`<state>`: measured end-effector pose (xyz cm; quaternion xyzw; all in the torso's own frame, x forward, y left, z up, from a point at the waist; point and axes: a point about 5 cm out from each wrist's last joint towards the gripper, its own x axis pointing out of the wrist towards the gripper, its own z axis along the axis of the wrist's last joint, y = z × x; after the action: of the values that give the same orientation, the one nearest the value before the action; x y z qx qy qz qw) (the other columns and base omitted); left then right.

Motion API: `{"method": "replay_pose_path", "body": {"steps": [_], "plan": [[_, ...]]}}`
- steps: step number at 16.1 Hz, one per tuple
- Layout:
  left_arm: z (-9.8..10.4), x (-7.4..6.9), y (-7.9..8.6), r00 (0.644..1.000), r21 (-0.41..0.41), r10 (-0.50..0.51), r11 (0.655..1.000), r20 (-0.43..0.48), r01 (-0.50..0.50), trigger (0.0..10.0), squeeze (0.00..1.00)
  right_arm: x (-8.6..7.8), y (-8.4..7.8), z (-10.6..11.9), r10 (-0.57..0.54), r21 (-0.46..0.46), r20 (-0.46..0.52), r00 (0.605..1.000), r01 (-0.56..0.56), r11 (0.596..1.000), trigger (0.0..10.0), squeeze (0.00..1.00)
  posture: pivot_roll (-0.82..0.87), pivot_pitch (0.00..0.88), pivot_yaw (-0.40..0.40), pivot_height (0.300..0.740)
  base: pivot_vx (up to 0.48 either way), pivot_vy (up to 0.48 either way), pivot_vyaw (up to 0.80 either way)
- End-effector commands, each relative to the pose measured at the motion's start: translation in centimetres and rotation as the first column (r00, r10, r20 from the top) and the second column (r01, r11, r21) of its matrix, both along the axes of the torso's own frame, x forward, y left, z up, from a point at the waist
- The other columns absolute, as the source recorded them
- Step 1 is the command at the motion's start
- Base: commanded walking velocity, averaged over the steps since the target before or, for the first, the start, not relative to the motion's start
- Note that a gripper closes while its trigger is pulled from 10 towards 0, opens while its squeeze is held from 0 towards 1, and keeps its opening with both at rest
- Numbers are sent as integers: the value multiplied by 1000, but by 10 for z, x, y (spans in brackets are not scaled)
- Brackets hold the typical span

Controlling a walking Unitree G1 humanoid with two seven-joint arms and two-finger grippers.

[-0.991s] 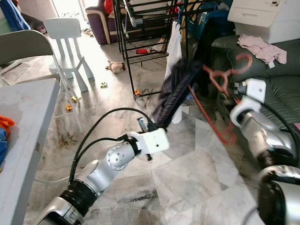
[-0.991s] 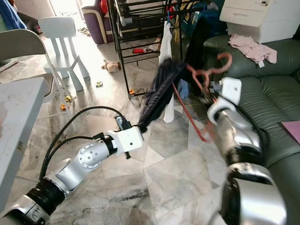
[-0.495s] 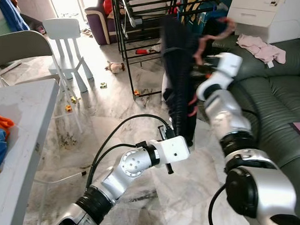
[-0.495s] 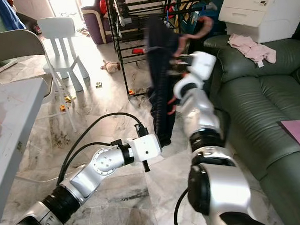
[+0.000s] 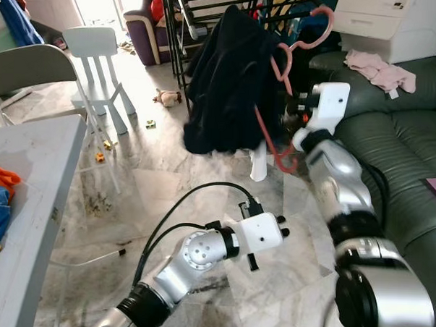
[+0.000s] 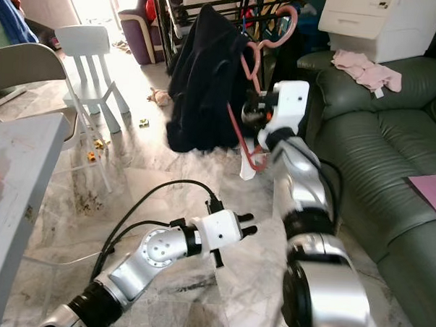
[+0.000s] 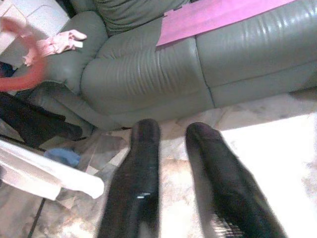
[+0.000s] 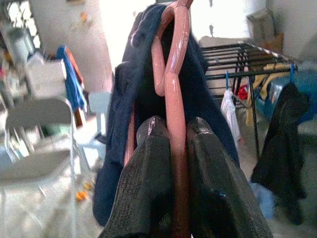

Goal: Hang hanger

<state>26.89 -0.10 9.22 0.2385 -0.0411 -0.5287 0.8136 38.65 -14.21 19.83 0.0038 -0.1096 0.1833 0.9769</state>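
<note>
A pink plastic hanger (image 5: 279, 65) carries a dark navy garment (image 5: 225, 84), held up in front of the black drying rack (image 5: 199, 21). Its hook (image 5: 322, 19) points upward beside the rack's bars. My right gripper (image 5: 294, 116) is shut on the hanger's lower stem; in the right wrist view the two fingers (image 8: 148, 163) pinch the pink bar (image 8: 174, 99), with the garment (image 8: 119, 124) draped behind it. My left gripper (image 5: 279, 228) hovers high over the marble floor, below the garment and apart from it. It stands open (image 7: 171, 129) with nothing between its fingers.
A green leather sofa (image 5: 411, 128) runs along the right, with a pink cloth (image 5: 370, 67) on it and a white box (image 5: 391, 19) behind. Clothes hang on the rack. A white child's chair (image 5: 99, 57), a grey chair and a grey table (image 5: 28, 191) stand left. Small toys dot the floor.
My right arm has swung the hanger and garment up and toward the rack. The left gripper, at the garment's lower end a second ago, has come away.
</note>
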Motion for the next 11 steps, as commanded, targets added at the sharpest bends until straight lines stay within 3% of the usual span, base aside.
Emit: {"method": "replay_pose_path", "body": {"steps": [1,4,5,9,11], "plan": [[3,2,8,999,-4,25,1000,23,-25,10000,1000,-6,9,0,71,-93,53,996,-66,994,10000,0,-125,0,76,740,0,0,0],[5,1,27,999,0,40,999,36,-40,10000,1000,-22,-7,-28,109,-222,31,994,-100,970,10000,0,-118,0,77,740,0,0,0],[11,2,39,996,0,50,999,70,-50,10000,1000,-32,-12,-39,151,-304,29,988,-136,943,10000,0,-115,0,84,740,0,0,0],[27,8,63,981,35,46,998,189,-54,10000,1000,-48,-17,-53,255,-353,-1,967,-239,904,10000,0,-107,0,86,740,0,0,0],[26,15,74,976,56,77,994,203,-90,10000,1000,-49,-19,-58,237,-336,-8,972,-226,915,10000,0,-98,0,88,740,0,0,0]]}}
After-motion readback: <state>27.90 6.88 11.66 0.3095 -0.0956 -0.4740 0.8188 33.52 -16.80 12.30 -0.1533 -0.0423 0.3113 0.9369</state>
